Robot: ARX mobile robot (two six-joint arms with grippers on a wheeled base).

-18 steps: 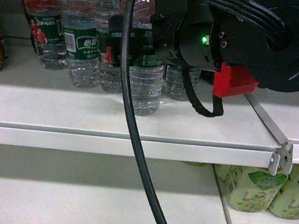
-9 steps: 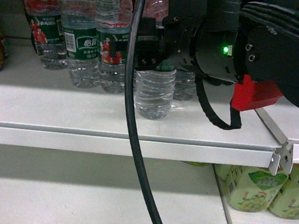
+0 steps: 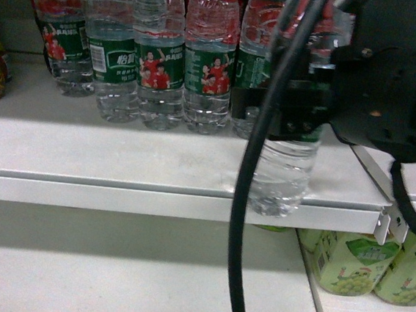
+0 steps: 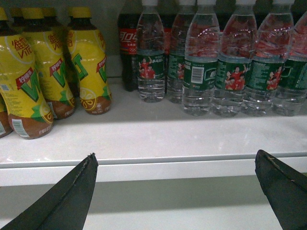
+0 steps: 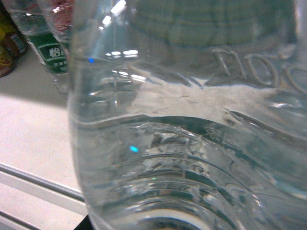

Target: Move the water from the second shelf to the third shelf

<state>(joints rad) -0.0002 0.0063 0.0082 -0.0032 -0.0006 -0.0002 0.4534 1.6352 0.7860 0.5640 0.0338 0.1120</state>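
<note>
We have the right gripper (image 3: pixel 289 116) clamped on the water (image 3: pixel 282 174) at the near shelf (image 3: pixel 118 169) edge; lowering remains; left gripper (image 4: pixel 175 191) jaws apart.

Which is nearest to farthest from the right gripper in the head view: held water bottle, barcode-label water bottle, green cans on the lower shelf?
From the right gripper:
1. Held water bottle, in its grasp at the shelf's front edge.
2. Green cans, below right.
3. Barcode-label water bottle, far left of the row.
</note>
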